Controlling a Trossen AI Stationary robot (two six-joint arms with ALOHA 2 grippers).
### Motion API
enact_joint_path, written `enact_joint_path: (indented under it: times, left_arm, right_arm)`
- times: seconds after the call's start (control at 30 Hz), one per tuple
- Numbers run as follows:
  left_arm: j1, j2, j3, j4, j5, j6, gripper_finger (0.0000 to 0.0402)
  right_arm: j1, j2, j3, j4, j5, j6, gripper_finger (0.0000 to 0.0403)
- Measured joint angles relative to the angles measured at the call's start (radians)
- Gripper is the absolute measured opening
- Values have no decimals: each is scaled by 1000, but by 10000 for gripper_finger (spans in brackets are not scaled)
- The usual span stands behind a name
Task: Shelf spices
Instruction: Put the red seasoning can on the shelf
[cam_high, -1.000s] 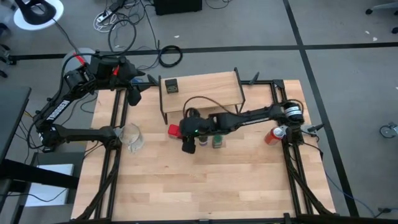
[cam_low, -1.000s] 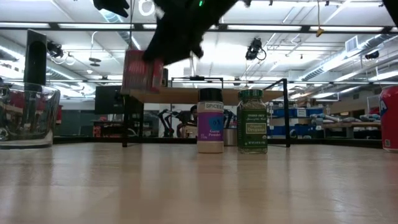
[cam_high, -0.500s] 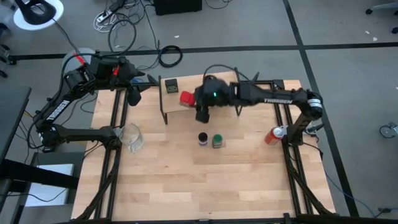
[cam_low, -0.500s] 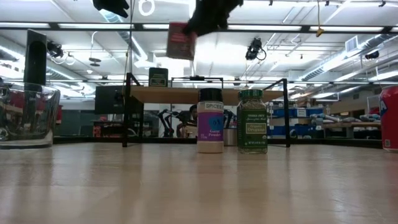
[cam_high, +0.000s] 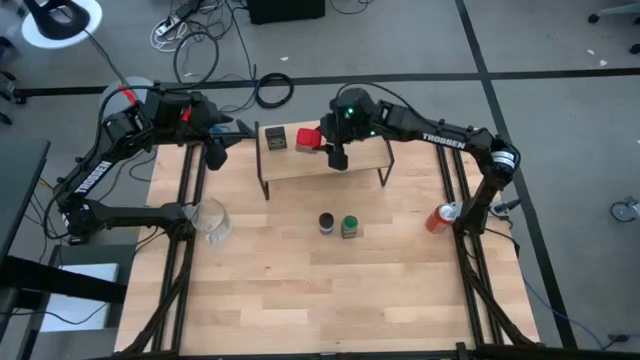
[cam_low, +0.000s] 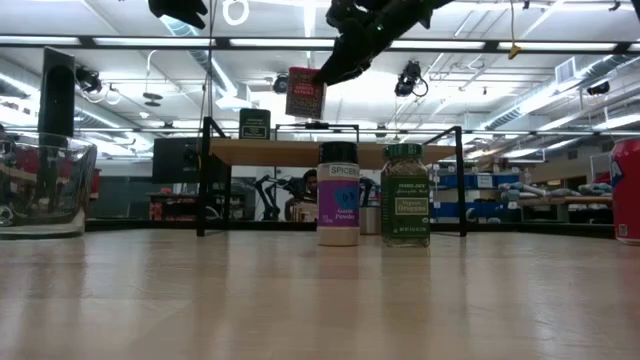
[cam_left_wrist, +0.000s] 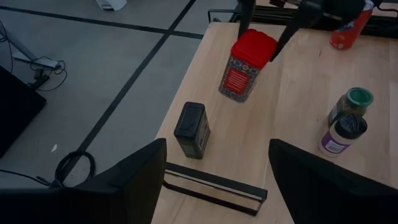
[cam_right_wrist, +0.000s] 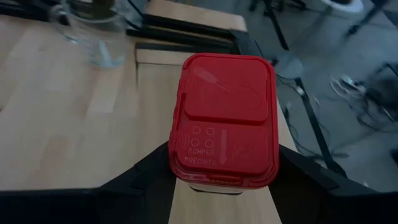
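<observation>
Far left, by the table's back corner: left gripper (cam_high: 215, 140), parked off the shelf's end, fingers spread wide in its wrist view, holding nothing. Near it on the table's left edge: glass cup (cam_high: 212, 220). On the shelf (cam_high: 350, 135), at its left end: dark tin (cam_high: 276, 139), standing upright, long axis vertical, label facing the low camera (cam_low: 254, 124). Just right of it and apart from it, above the plank: red tin (cam_high: 309, 138), clamped between the right gripper's (cam_high: 325, 140) fingers, lid up, long axis near vertical with a slight tilt, its base clear of the plank in the low view (cam_low: 305, 93). In front of the shelf on the table, side by side and upright: purple jar (cam_high: 326, 223), then green jar (cam_high: 349, 227). Far right, at the table edge: red can (cam_high: 439, 218).
</observation>
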Motion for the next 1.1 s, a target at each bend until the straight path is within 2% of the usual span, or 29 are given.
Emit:
enact_joint_path:
  times: [0.47, 0.63, 1.1]
  left_arm:
    - [0, 2, 0, 6, 0, -26, 286]
    - [0, 8, -10, 24, 1, -33, 286]
    - [-1, 8, -171, 121, 34, -28, 286]
  right_arm:
    - [-162, 1, 0, -2, -240, -99, 212]
    - [-179, 46, 1, -35, -252, -108, 212]
    - [-178, 99, 1, 12, -252, -100, 205]
